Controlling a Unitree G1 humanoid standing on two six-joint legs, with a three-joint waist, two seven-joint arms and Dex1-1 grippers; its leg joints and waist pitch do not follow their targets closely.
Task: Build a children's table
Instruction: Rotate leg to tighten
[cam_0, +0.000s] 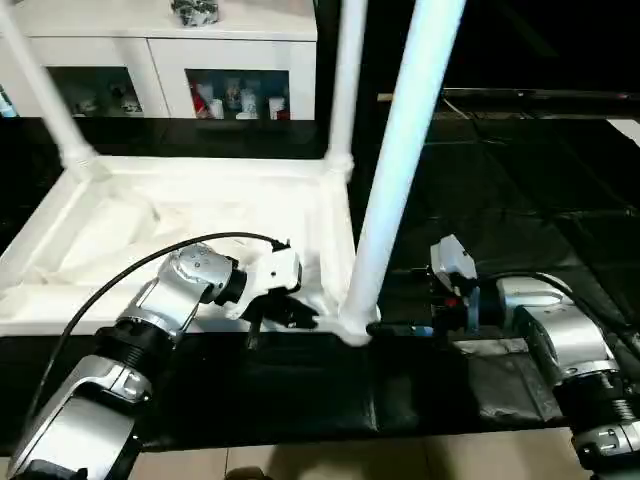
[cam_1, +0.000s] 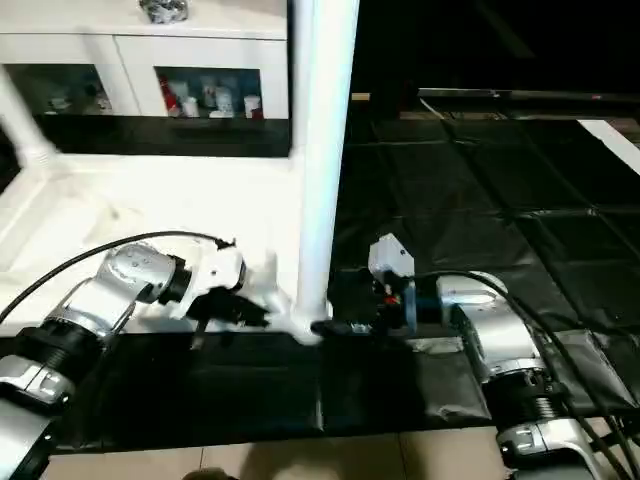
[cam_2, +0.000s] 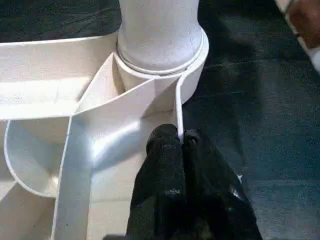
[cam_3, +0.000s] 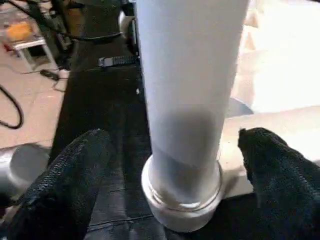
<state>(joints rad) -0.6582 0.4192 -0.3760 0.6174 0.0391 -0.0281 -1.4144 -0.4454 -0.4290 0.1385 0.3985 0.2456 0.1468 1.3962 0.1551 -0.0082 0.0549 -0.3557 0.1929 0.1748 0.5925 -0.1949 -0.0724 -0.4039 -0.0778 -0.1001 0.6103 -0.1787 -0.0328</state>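
Nearest the robot, along the front edge of the black-covered table (cam_0: 520, 230), the all-white plastic children's table (cam_0: 150, 250) lies upside down, its ribbed underside facing up. At its near right corner a long tapered round white leg (cam_0: 400, 150) stands upright in its socket. The left gripper (cam_0: 285, 312) sits just beside that corner, its two black fingers (cam_2: 170, 165) pressed together on the thin white rim of the tabletop next to the socket — a pinch that looks meant to steady the top. On the other side of the leg the right gripper (cam_3: 172, 155) stands wide open, one black finger either side of the leg's base without touching it; it holds nothing.

Farther back, two more white legs rise from the far corners of the upturned top: one (cam_0: 345, 80) at the far right and one (cam_0: 40, 85) at the far left, leaning outward. Behind them stands a white glass-door cabinet (cam_0: 160, 60) with small items on its shelves.

By my judgement the build is well advanced — three legs show seated. The near left corner is out of view to the left, so whether a fourth leg remains to fit cannot be told. Turning the table upright would come after.
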